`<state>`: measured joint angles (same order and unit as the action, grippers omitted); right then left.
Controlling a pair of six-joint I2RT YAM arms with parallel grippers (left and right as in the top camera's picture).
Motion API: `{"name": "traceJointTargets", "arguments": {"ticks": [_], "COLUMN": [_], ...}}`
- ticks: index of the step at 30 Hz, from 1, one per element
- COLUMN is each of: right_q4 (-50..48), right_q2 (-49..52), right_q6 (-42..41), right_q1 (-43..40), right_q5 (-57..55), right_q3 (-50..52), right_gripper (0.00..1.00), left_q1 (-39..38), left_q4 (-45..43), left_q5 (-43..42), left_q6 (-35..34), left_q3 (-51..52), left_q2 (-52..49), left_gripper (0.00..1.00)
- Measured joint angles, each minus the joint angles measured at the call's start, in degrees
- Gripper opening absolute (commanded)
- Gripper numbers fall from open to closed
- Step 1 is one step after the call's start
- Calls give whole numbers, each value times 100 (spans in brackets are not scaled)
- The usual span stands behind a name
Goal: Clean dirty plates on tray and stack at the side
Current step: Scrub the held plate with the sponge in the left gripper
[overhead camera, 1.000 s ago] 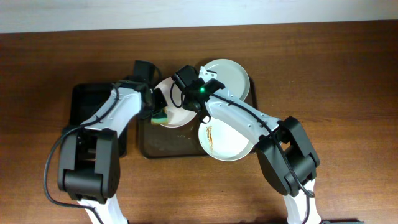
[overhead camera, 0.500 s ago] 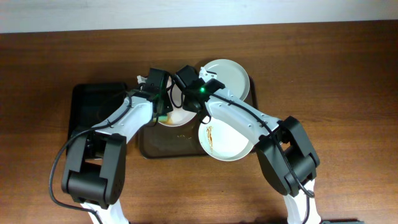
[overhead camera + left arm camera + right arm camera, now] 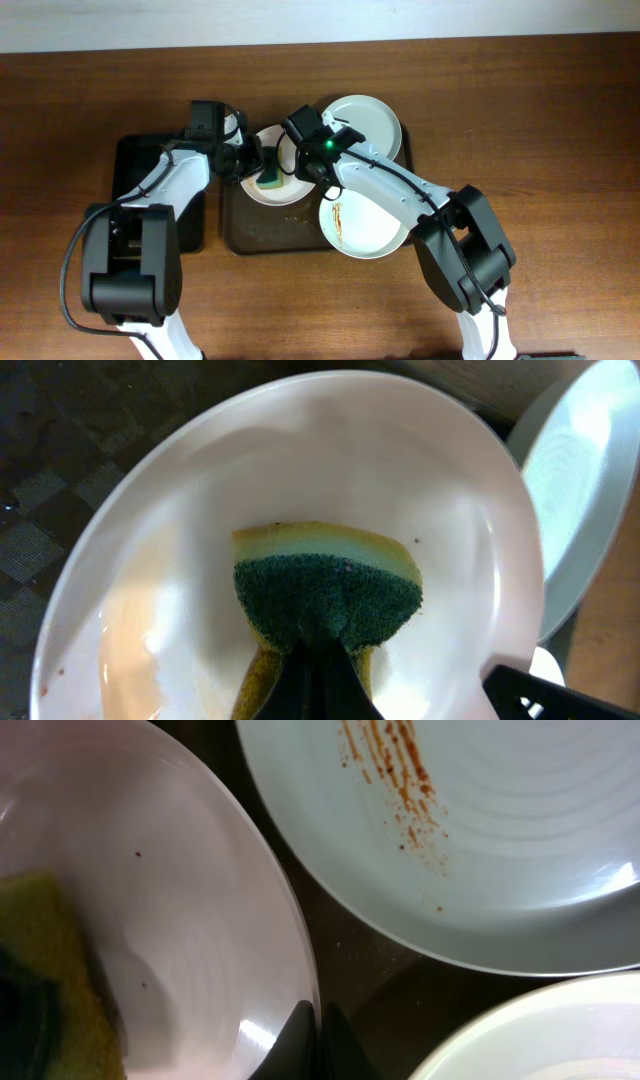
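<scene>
Resting at the left end of the brown tray [image 3: 262, 238], a white plate [image 3: 330, 470] has a green-and-yellow sponge [image 3: 325, 595] pressed into its bowl. The left hand [image 3: 322, 660] is clamped on the sponge's near edge, apparently to scrub; a faint orange film shows at the plate's lower left. The right hand [image 3: 312, 1032] is closed on this plate's rim, likely to stop it sliding under the scrubbing. Just beside it on the tray lies a streaked plate [image 3: 365, 232] with an orange-brown smear, judged unwiped, and at the back a third plate [image 3: 365, 122] that looks clean. A smaller black tray [image 3: 140, 165] sits to the left on the wooden desk [image 3: 520, 150].
</scene>
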<state>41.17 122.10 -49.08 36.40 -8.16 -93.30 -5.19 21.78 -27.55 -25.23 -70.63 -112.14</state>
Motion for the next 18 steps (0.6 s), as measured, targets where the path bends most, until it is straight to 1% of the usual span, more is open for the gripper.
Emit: {"name": "traceJointTargets", "arguments": {"ticks": [1, 5, 9, 10, 11, 14, 18], "right_q4": [-15, -74, -50, -55, -55, -44, 59], "right_q2": [0, 0, 0, 0, 0, 2, 2], "right_q6": [2, 22, 50, 87, 114, 136, 151], "right_q1": [0, 0, 0, 0, 0, 0, 0], "right_q5": [20, 59, 114, 170, 221, 337, 573], "right_q3": [0, 0, 33, 37, 46, 52, 96], "right_gripper": [4, 4, 4, 4, 4, 4, 4], "left_q1": [48, 11, -157, -155, -157, -221, -219], "left_q4": [24, 472, 826, 925, 929, 715, -120], "left_q5": [-94, -160, 142, 225, 323, 1198, 2129], "left_q6": [92, 831, 1672, 1978, 2105, 2474, 2743], "left_q3": [2, 4, -11, -15, -15, -4, 11], "left_q2": [0, -2, -2, -2, 0, 2, 0], "left_gripper": [1, 1, 1, 1, 1, 1, 1]}}
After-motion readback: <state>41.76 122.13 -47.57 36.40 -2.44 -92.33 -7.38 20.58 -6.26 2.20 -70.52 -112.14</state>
